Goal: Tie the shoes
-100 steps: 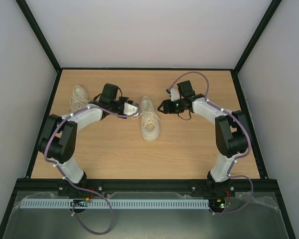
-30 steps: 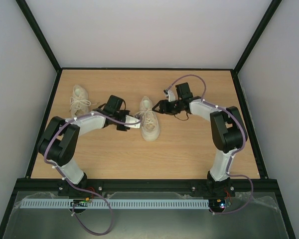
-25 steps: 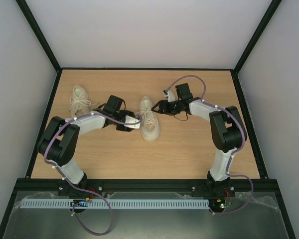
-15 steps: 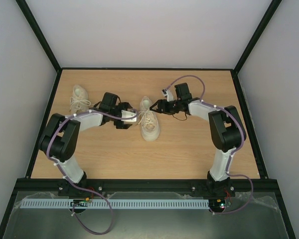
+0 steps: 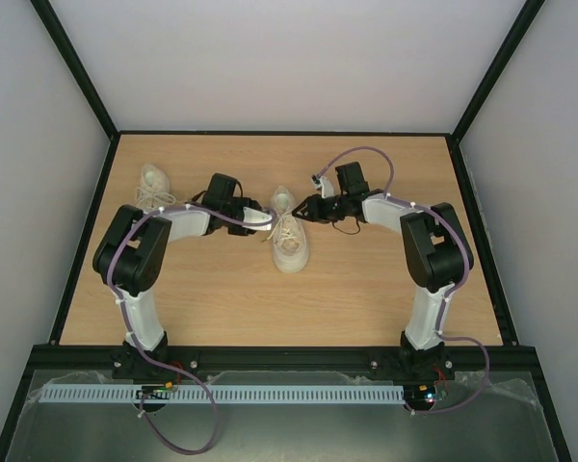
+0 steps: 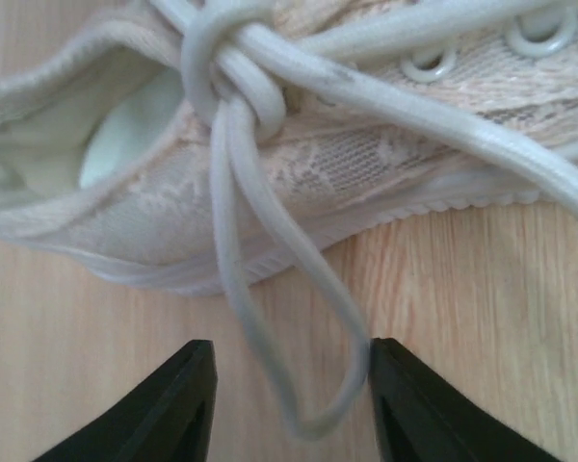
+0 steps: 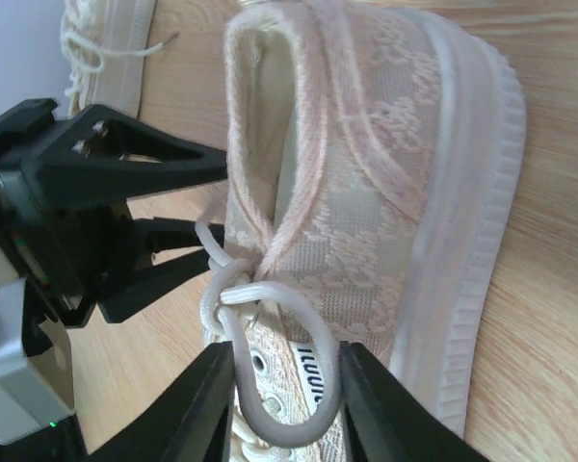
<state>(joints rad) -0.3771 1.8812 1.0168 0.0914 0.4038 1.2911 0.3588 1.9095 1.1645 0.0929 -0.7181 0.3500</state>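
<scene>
One cream-white shoe (image 5: 290,238) lies mid-table, toe toward me, its laces joined in a knot (image 6: 229,72) with a loop on each side. My left gripper (image 5: 257,219) is at its left side, near the heel. It is open, and one lace loop (image 6: 303,380) lies on the wood between its fingers (image 6: 185,397), brushing the right one. My right gripper (image 5: 306,208) is at the shoe's right side, open, with the other loop (image 7: 284,423) lying between its fingers (image 7: 204,404). The second shoe (image 5: 154,186) lies at the far left and also shows in the right wrist view (image 7: 101,38).
The wooden table (image 5: 366,289) is boxed in by white walls and a black frame. My left gripper's body (image 7: 67,192) shows close behind the shoe in the right wrist view. Both arms reach in toward the middle shoe.
My left gripper has moved away from me and up to the shoe's heel side, so the loop now lies between its jaws. My right gripper has crept slightly left toward the shoe.
</scene>
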